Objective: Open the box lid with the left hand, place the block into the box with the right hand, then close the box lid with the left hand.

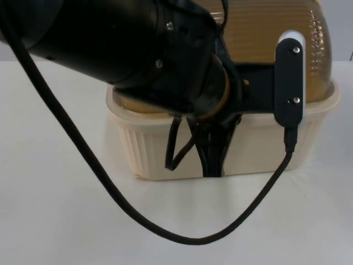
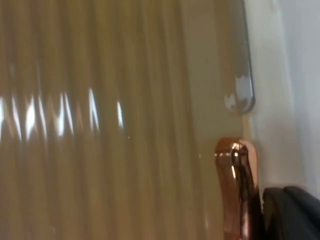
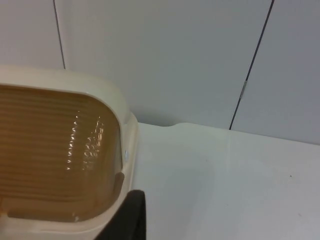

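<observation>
The cream ribbed box (image 1: pixel 165 149) wears its amber ribbed lid (image 1: pixel 270 33); the left gripper's jaws are shut, the right's can't be judged.

The box (image 1: pixel 231 149) appeared to be cream plastic with a matt, vertically fluted wall and a smooth rim. Its lid (image 1: pixel 265 33) was translucent amber plastic, ribbed and glossy, with bright highlights along the ribs (image 2: pixel 75 115). A copper-coloured part (image 2: pixel 237 185) against the lid looked like polished metal, mirror-bright. The table (image 1: pixel 66 221) was smooth, matt white. The partition wall (image 3: pixel 175 55) was plain grey, matt panelling with thin dark seams.
</observation>
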